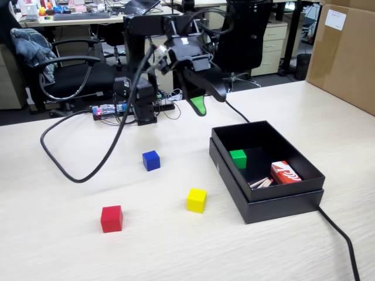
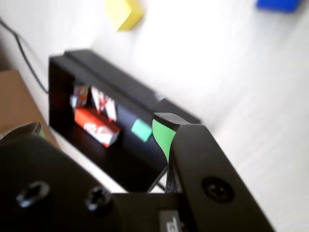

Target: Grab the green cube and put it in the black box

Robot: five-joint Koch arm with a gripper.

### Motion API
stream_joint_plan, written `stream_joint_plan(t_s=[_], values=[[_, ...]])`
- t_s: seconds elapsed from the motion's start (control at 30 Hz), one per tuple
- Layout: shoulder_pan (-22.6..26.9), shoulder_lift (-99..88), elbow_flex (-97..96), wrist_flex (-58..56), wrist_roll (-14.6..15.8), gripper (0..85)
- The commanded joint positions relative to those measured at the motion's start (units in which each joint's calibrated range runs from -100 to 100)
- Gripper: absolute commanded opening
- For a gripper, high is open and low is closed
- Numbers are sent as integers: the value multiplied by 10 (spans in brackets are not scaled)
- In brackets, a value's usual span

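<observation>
The green cube (image 1: 238, 158) already lies inside the black box (image 1: 281, 205) near its left wall, so the job looks finished, while the gripper (image 1: 199, 107) hangs empty above the surface, fingers parted.

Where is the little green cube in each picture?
Fixed view: the green cube sits inside the black box, near its left wall, right of the picture's middle.
Wrist view: the green cube shows blurry inside the black box, just left of the middle, beside the green fingertip.
Shared landmark: the red-and-white packet lying in the same box.
</observation>
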Motion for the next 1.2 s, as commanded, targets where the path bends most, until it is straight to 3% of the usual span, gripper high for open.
stream_joint_plan(t_s=[0.0, 0.4, 0.7, 1.17], values=[[-20, -151, -48, 3, -10, 452], [-75, -492, -336, 9, 7, 483], [-91, -502, -482, 49, 17, 519], [-100, -502, -744, 244, -18, 520]])
